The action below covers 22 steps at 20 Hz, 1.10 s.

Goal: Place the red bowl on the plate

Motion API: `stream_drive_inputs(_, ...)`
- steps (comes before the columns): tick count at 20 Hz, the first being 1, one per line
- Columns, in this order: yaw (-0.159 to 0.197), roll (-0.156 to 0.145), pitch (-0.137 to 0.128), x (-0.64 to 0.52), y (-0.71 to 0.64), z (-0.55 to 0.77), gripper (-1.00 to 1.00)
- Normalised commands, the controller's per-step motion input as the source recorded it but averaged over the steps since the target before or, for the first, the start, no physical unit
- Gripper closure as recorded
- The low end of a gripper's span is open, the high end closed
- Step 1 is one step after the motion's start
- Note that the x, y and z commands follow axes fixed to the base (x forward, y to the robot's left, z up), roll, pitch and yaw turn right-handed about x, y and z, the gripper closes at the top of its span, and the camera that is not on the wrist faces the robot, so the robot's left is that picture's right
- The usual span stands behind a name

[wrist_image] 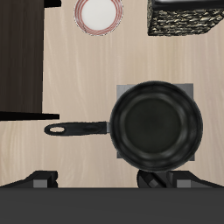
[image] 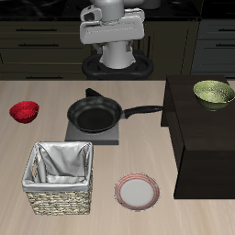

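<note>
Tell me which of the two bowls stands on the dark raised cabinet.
The pale-green patterned bowl stands on the dark cabinet. The red bowl rests on the light table.

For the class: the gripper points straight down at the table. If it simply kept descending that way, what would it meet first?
Most likely the black frying pan, which lies almost directly beneath the gripper in the wrist view, though perhaps only its rim, since depth is unclear. The red bowl and plate lie elsewhere.

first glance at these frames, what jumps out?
The black frying pan on its grey square burner sits mid-table, just ahead of the robot. The red bowl stands alone near one table edge, far from the plate at the front beside the woven basket. A pale-green bowl tops the dark cabinet.
</note>
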Motion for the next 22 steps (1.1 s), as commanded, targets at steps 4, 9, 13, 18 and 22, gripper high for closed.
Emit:
stream_drive_inputs(4,-0.033,-0.032,-0.001,0.03,-0.39,0.05,-1.00)
stream_drive_inputs(9,-0.002,-0.059,-0.022,0.01,-0.45,-0.01,-1.00)
stream_drive_inputs(13,-0.017,-0.086,-0.027,0.14,-0.54,0.08,-1.00)
stream_drive_inputs(18,0.002,-0.065,0.011,0.15,-0.49,-0.01,-1.00)
stream_drive_inputs(22,0.024,0.065,0.025,0.08,-0.30,0.00,-1.00)
